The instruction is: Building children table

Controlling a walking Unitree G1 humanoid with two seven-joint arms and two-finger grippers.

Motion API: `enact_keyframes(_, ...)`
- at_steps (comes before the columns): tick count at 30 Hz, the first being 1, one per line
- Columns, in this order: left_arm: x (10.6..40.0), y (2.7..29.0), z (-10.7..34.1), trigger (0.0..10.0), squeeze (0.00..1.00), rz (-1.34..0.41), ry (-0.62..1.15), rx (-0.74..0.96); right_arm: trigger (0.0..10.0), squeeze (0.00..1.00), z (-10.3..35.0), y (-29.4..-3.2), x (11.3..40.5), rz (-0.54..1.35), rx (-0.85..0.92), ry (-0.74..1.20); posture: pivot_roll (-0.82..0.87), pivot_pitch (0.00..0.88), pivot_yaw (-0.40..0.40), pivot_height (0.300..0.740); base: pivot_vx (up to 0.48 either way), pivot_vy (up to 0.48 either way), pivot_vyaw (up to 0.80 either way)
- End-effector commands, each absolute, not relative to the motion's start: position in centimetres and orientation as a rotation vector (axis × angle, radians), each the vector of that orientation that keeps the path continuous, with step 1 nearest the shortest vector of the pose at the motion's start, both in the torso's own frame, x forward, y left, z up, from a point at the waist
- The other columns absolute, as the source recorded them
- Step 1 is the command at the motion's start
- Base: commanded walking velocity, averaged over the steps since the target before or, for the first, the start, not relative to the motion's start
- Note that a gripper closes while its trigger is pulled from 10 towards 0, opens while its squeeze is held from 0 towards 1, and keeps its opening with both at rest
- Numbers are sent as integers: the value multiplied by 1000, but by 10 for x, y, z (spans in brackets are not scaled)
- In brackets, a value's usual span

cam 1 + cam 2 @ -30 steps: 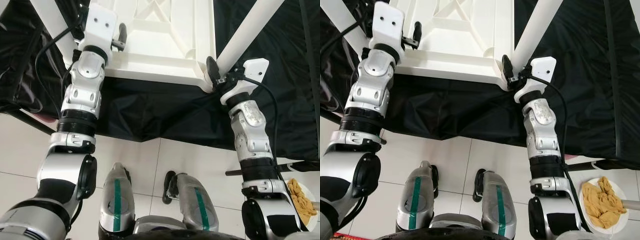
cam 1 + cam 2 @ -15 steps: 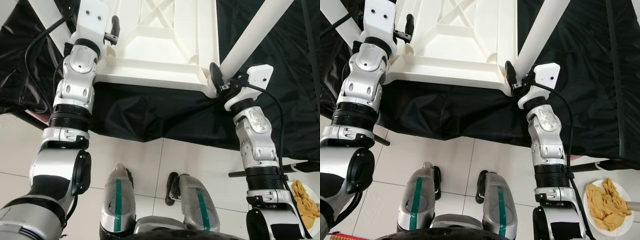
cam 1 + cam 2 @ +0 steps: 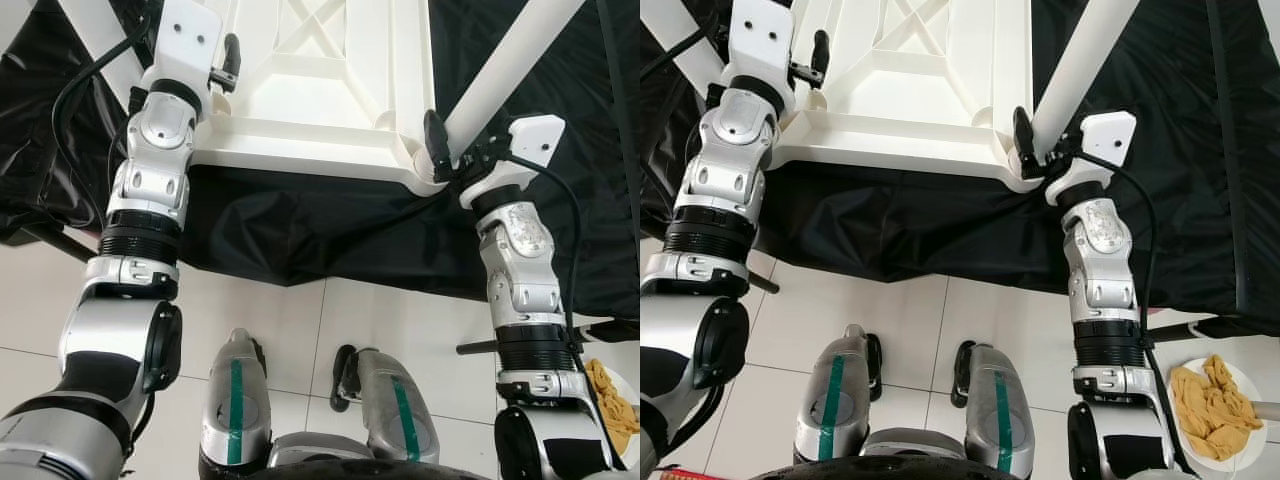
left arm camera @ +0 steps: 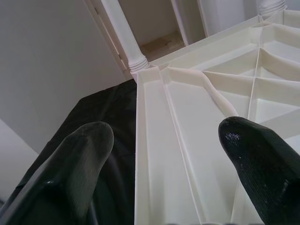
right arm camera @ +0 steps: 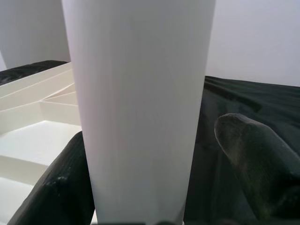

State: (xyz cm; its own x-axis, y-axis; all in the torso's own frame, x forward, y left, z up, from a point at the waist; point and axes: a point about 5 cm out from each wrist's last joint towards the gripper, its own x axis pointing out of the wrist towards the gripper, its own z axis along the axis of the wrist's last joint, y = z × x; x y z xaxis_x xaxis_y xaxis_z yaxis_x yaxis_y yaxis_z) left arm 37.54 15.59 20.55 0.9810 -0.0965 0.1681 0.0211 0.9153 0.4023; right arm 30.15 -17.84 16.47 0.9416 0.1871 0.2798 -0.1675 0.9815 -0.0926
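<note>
The white plastic table [image 3: 320,110] lies upside down on a black sheet [image 3: 300,230], its ribbed underside facing up. Its near right leg [image 3: 500,70] slants up and away from the corner socket. My right gripper [image 3: 447,135] stands open around the base of that leg [image 5: 140,108]; one finger [image 5: 61,187] lies against it, and the other finger [image 5: 253,159] sits a little apart. My left gripper [image 3: 225,60] is open over the near left part of the table, its fingertips [image 4: 89,140] straddling the raised rim [image 4: 150,154]. Another leg [image 3: 100,40] rises at the far left.
The sheet drapes down to a white tiled floor. My two feet [image 3: 235,400] stand close to the sheet's edge. A white plate [image 3: 1215,405] holding yellow-brown pieces sits on the floor at the right, and a thin dark rod [image 3: 475,347] lies near it.
My left arm has barely moved, keeping its gripper over the table's rim. My right gripper has shifted slightly right and stays around the leg. The view has moved a little.
</note>
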Motion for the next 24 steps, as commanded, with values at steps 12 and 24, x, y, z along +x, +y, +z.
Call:
enact_keyframes(12, 362, 139, 167, 10000, 0, -117, -106, 365, 10000, 0, 220, -176, 312, 183, 0, -489, 65, 43, -13, 740, 0, 0, 0)
enact_keyframes(24, 366, 139, 170, 10000, 0, -118, -109, 371, 10000, 0, 273, -171, 316, 199, 7, -675, 61, 13, -12, 740, 0, 0, 0)
